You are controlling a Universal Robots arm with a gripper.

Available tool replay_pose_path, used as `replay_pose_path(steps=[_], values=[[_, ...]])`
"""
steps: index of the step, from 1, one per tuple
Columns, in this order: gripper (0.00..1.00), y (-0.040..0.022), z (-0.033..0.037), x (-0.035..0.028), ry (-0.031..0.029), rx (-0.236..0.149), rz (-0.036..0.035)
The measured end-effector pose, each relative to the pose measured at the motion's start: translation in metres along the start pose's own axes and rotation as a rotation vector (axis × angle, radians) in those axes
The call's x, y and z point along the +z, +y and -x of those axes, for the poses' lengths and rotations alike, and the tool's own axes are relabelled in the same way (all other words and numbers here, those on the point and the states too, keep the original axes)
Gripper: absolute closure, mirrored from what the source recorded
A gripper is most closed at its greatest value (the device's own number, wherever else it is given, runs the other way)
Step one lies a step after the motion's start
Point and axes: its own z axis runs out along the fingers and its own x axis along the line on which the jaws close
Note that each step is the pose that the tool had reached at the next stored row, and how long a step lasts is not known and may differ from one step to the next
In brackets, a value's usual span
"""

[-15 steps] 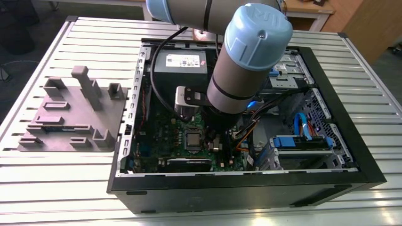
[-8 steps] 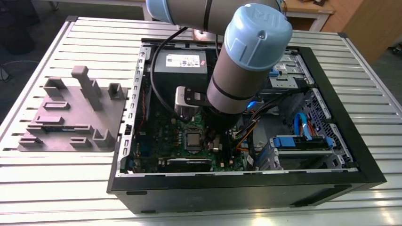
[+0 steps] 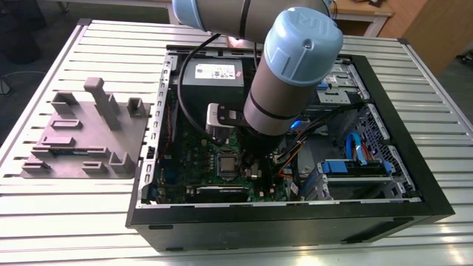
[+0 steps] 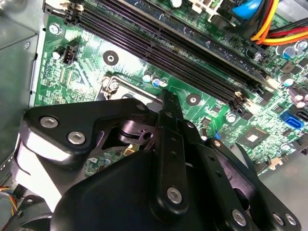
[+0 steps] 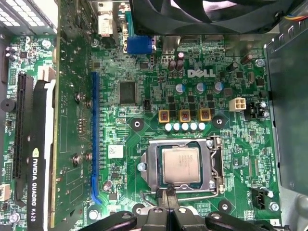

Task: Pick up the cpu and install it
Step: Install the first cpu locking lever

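Observation:
The cpu (image 5: 180, 165), a small silver-grey square chip, lies flat inside the metal-framed socket (image 5: 153, 166) on the green motherboard (image 5: 231, 139). In the exterior view the cpu (image 3: 226, 164) shows as a grey square just beside the arm's black tool. My gripper (image 5: 169, 196) hovers right at the socket's edge, its two thin fingers pressed together with nothing between them. In the second wrist view the gripper (image 4: 165, 95) points down at the socket frame (image 4: 115, 83), and its black body hides the chip.
The board sits in an open black PC case (image 3: 296, 221) on a slatted metal table. A graphics card (image 5: 36, 159), memory slots (image 4: 183, 53), cables (image 4: 274, 24) and a fan (image 5: 211, 14) surround the socket. A grey fixture block (image 3: 85, 133) stands outside the case.

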Motion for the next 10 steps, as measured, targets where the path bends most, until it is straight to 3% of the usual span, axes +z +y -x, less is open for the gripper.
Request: replay_pose_path(steps=[10], values=[[0.90, -0.0026, 0.0000, 0.0028, 0.0004, -0.002, 0.0000]])
